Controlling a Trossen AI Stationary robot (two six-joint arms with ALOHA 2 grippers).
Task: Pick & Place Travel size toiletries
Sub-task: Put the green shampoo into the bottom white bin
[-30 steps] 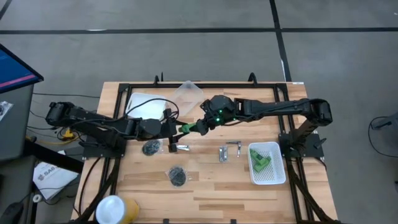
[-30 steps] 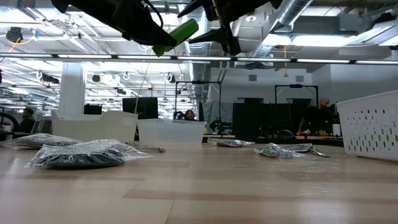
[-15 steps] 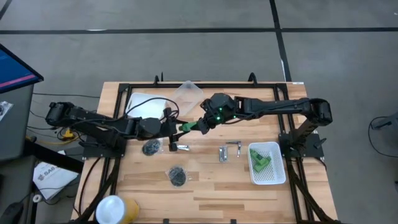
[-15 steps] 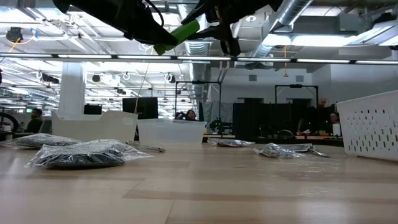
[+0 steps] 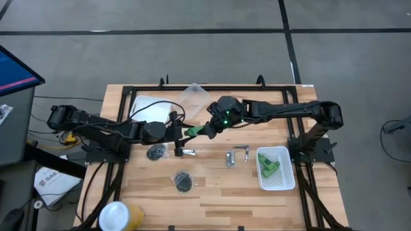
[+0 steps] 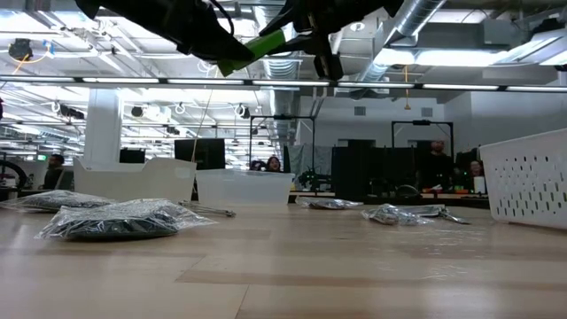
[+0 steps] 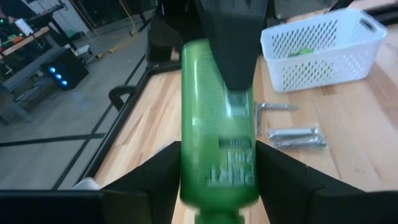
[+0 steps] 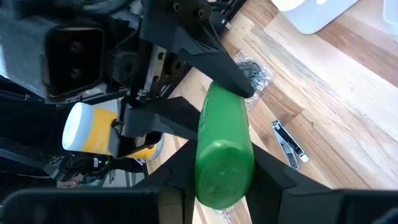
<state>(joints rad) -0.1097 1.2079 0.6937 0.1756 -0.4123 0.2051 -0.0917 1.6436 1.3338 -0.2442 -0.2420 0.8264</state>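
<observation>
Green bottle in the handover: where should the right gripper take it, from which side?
By its base half. The green bottle is held in the air, left gripper shut on the cap end, right gripper on the flat-bottomed end. Come end-on, opposite the left arm; the right gripper looks shut there already.

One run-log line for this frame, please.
handover mid-air | green bottle held by left gripper and right gripper | white basket holds green items

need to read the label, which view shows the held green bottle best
Left wrist view: the bottle fills the frame, label print facing the camera. Right wrist shows its end; high and low views show a small sliver between both claws.
</observation>
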